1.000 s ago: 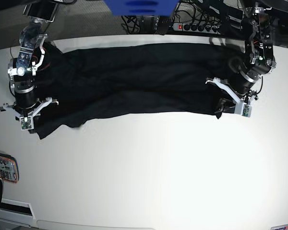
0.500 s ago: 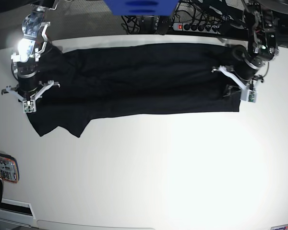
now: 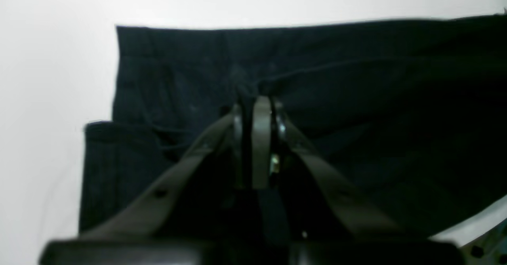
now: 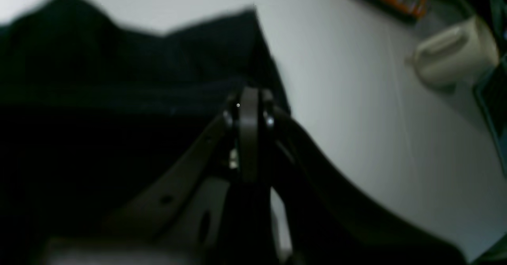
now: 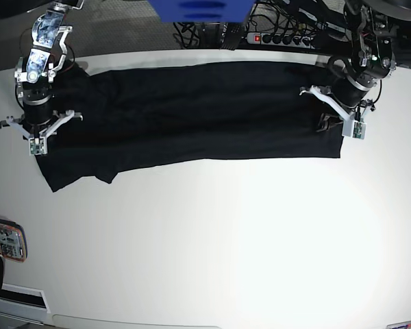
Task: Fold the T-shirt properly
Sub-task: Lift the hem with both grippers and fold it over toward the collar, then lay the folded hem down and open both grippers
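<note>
- The black short-sleeved T-shirt [image 5: 192,110] lies across the far part of the white surface [image 5: 212,240] as a long, wide band, stretching between the two arms in the base view.
- The left hand [image 3: 255,98] is closed, with a pinch of the black fabric between its fingertips; creases run out from the grip across the cloth.
- In the base view that hand is at the T-shirt's right end, close to the near edge of the band.
- The right hand [image 4: 253,94] is closed too, holding a fold of the T-shirt at the opposite end, on the base view's left.
- From the right hand a raised fold runs sideways through the cloth in the right wrist view.
- The near edge of the T-shirt is fairly straight on the base view's right, while at the left it slopes nearer and ends in two uneven points below the right hand.
- A flat device with an orange edge [image 5: 5,238] sits at the left border of the base view, well apart from the cloth.
- The right wrist view also shows a cream-coloured, cup-like object [image 4: 455,53]; blur keeps its exact kind unclear.
- Behind the surface are tangled black cables [image 5: 294,27], and a blue object [image 5: 202,10] juts in at the top centre.
</note>
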Robot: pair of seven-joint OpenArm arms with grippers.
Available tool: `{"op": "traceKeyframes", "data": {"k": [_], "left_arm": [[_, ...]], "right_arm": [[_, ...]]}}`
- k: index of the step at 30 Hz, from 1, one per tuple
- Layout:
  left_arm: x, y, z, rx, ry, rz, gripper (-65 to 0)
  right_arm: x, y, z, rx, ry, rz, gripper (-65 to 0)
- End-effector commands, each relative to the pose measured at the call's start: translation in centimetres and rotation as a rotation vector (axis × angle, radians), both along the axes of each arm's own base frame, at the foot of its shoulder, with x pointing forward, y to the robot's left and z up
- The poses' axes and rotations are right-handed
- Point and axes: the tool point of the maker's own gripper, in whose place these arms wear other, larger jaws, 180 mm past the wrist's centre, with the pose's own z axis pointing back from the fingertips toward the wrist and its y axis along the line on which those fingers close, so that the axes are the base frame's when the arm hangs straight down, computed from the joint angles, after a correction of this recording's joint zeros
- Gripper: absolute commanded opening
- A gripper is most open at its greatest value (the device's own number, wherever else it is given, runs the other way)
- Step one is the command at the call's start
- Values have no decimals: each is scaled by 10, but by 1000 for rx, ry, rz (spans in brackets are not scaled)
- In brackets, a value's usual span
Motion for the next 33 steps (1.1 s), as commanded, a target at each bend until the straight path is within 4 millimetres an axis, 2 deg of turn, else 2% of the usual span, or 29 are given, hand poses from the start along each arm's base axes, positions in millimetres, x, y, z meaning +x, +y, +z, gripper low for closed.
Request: {"op": "traceKeyframes", "data": {"k": [1, 7, 11, 15, 18, 21, 27, 29, 33], "left_arm": [[5, 3, 11, 5, -40, -1, -650], [4, 4, 10, 5, -36, 1, -650], [0, 5, 8, 7, -26, 3, -650], [-3, 23, 10, 34, -26, 45, -650], [-9, 41, 12, 61, -23, 87, -650], [-11, 50, 13, 75, -23, 107, -650], [-12, 46, 10, 65, -16, 105, -650], [-13, 38, 7, 51, -8, 86, -650], [-18, 31, 3, 44, 8, 68, -650]], "right_arm": [[-1, -3, 6, -18, -14, 4, -650], [-5, -5, 4, -20, -5, -2, -650], [-14, -5, -1, -23, 20, -3, -650], [-19, -5, -6, -25, 51, -5, -650], [-31, -11, -13, -85, 114, -9, -650], [-30, -13, -8, -124, 116, -4, -650], [-29, -12, -5, -133, 109, -1, -650], [-30, -12, -5, -133, 113, -1, -650], [-45, -12, -13, -133, 153, 2, -650]]}}
